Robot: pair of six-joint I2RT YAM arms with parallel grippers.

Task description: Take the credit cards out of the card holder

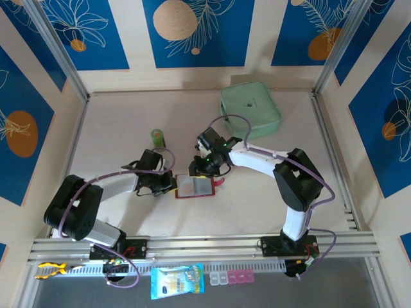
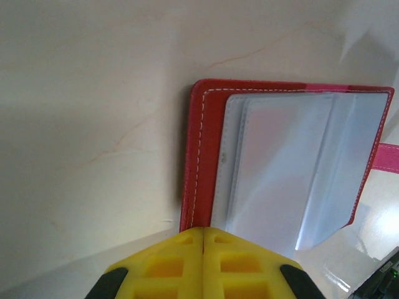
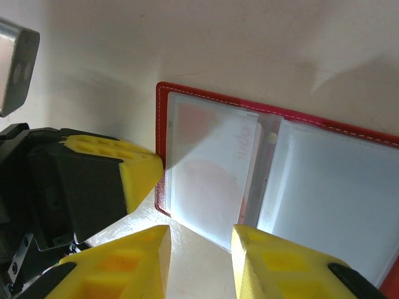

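so the card holder (image 1: pixel 194 187) is lying wide open on the surface (image 1: pixel 128 115), cover down and clear sleeves (image 2: pixel 293 168) up, right between the two pincers.

left pincer (image 2: pixel 204 232) has its yellow fingers pressed flat together, no gap at all, with the tips right at the short edge of the red cover. can't tell if it's pinching the edge of the cover or just pushing against it. from that pincer the holder spreads out straight ahead, and the pink snap tab (image 2: pixel 389 159) pokes out on the far side.

right pincer (image 3: pixel 199 233) is partly open, fingers apart with nothing between them, sitting just at the near edge of the sleeves, roughly by the fold. just ahead of its gap a credit card (image 3: pixel 206 168) shows through the sleeve, white with pinkish-red round shapes, tucked in its pocket. the sleeve ahead and to the right of that pincer just looks pale, can't make out a card in it.

further out beyond the right pincer there's a mint-green zip pouch (image 1: pixel 250 109), and beyond the left pincer a small green cylinder (image 1: pixel 157 136) stands upright, both well apart from the holder.
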